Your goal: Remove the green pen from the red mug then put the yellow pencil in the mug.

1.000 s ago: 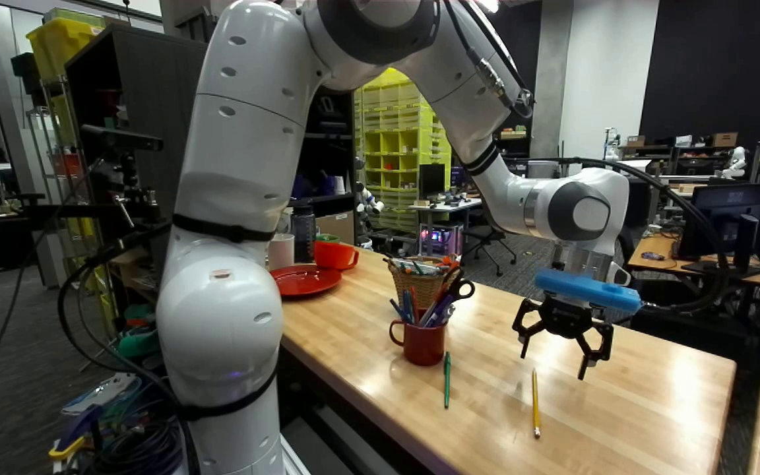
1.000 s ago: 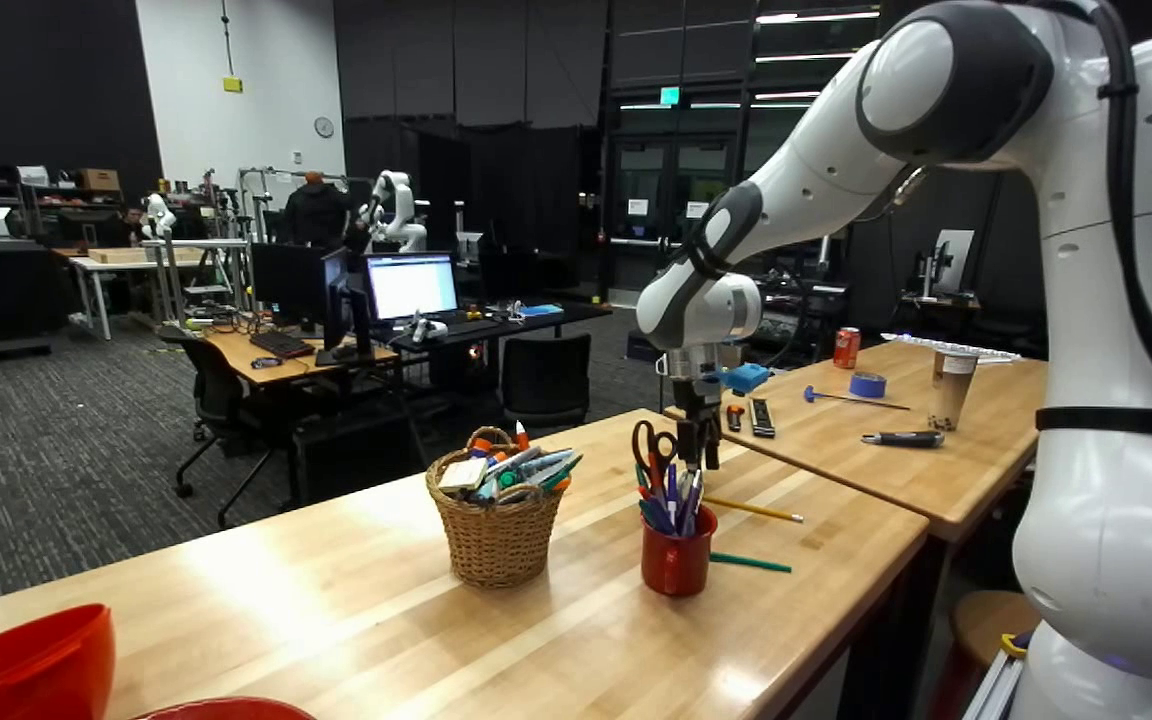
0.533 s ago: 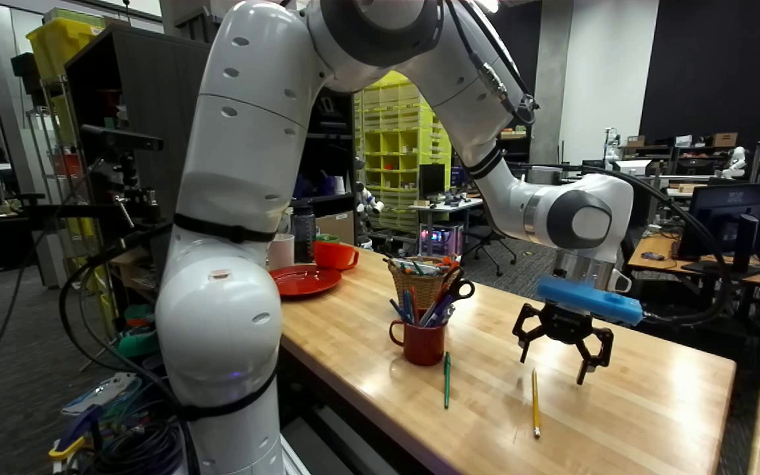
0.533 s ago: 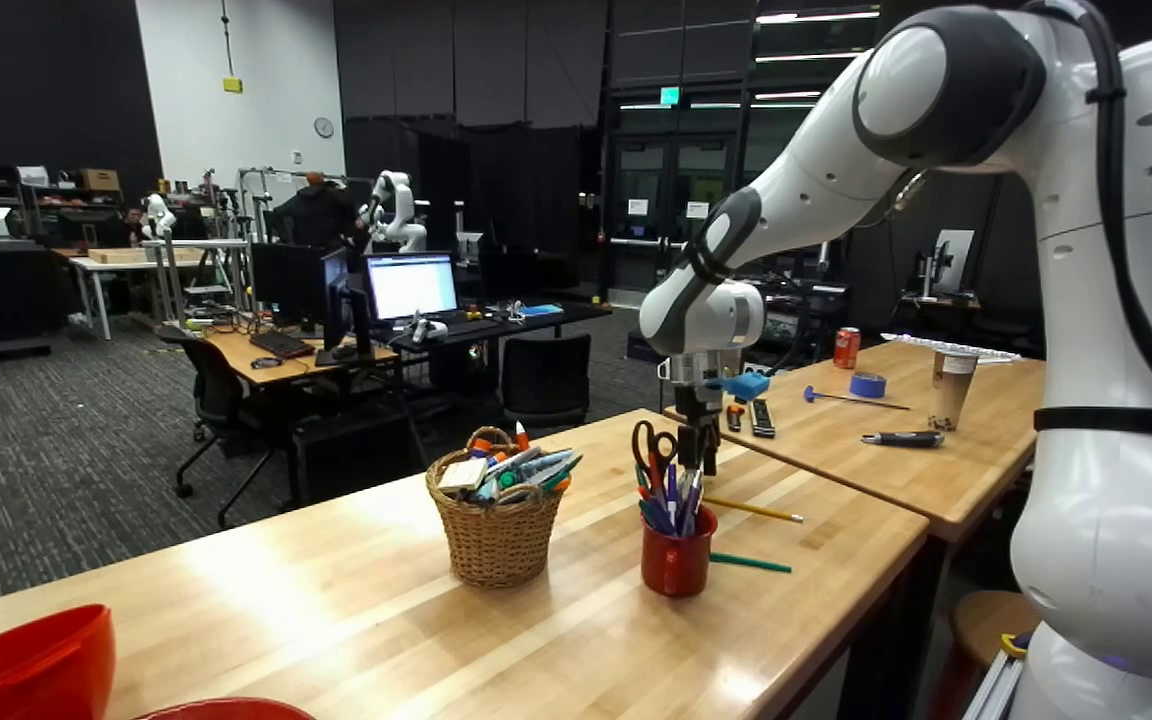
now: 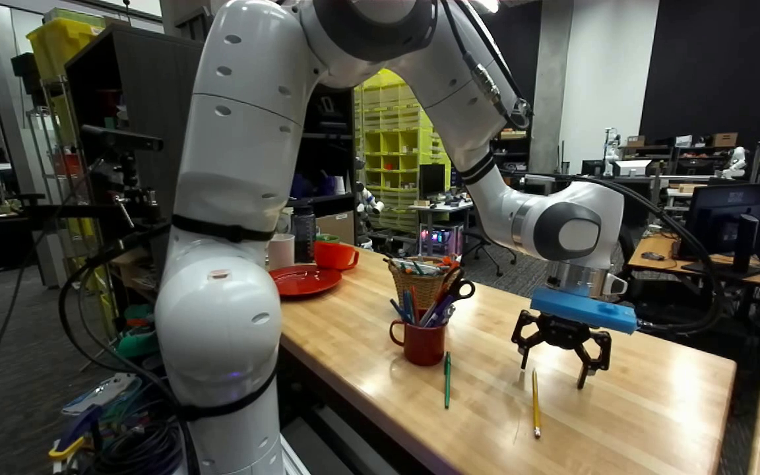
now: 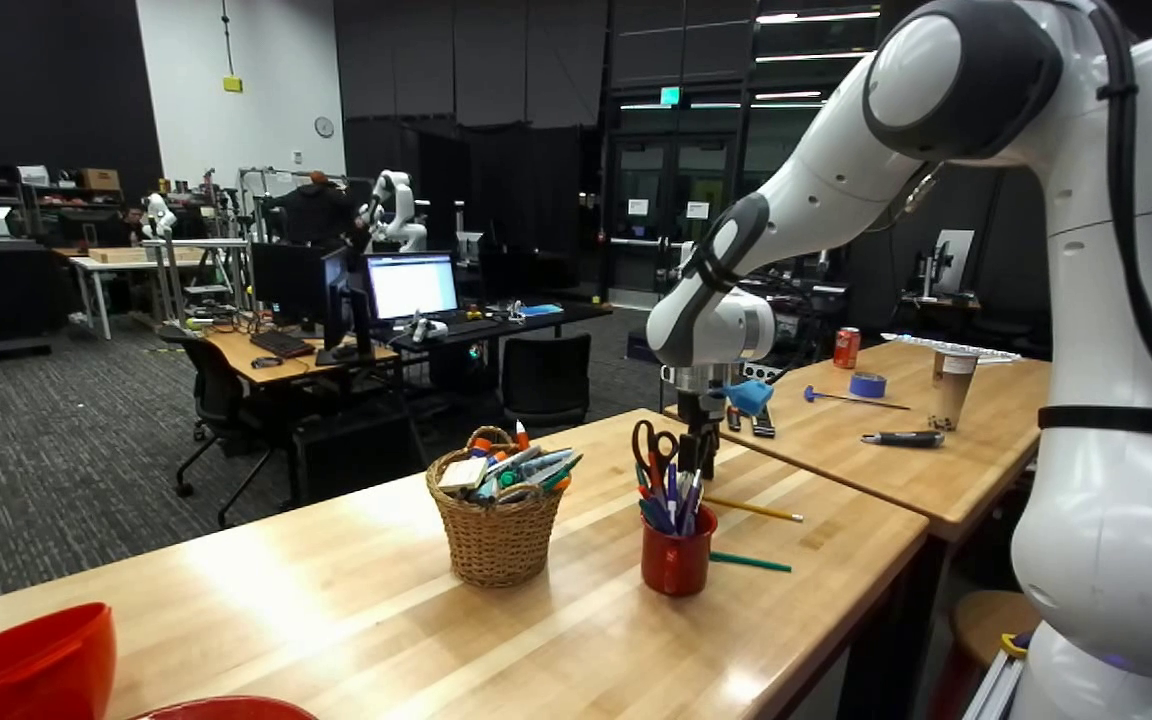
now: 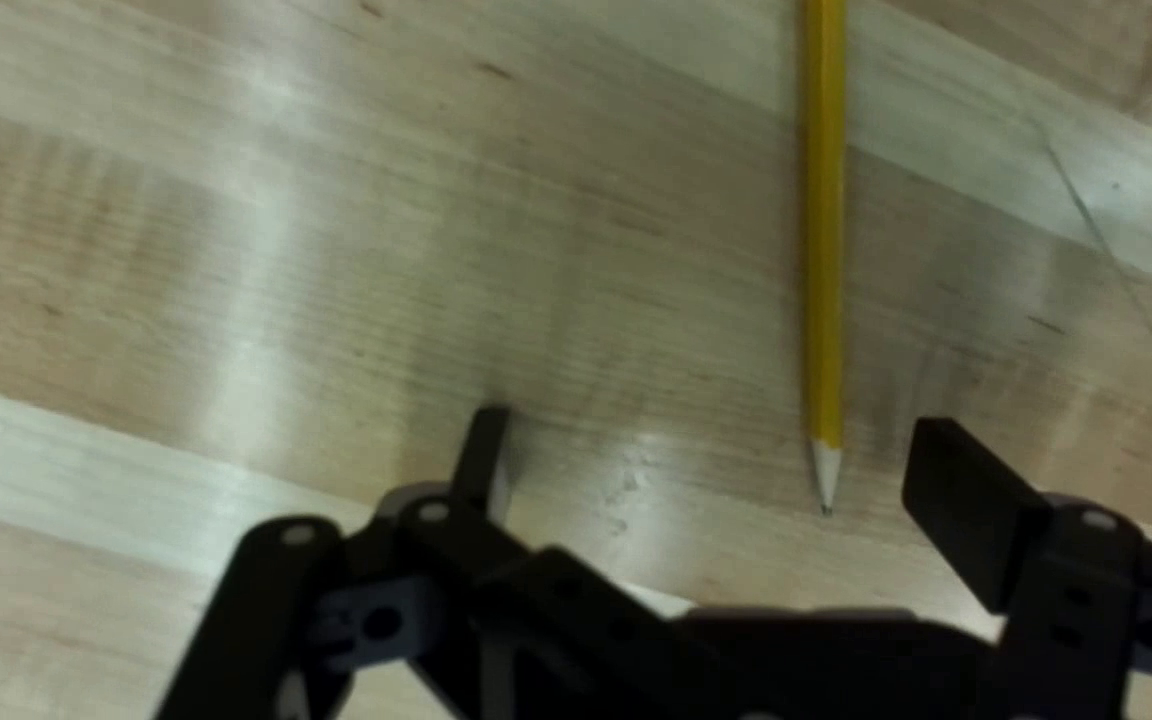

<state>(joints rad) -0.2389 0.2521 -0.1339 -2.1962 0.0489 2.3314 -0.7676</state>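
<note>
Mug [image 5: 424, 344], bristling with pens [image 5: 443, 308] and scissors [image 5: 454, 290], stands on the table [image 5: 347, 330] in an exterior view. Green pen [image 5: 447, 381] lies just beside it, at five o'clock; pencil [image 5: 536, 405] farther off, at four, tip toward twelve. Gripper [image 5: 552, 378] hangs at the pencil's one o'clock, jaws spread wide, the wrist view showing the pencil's tip between them.
</note>
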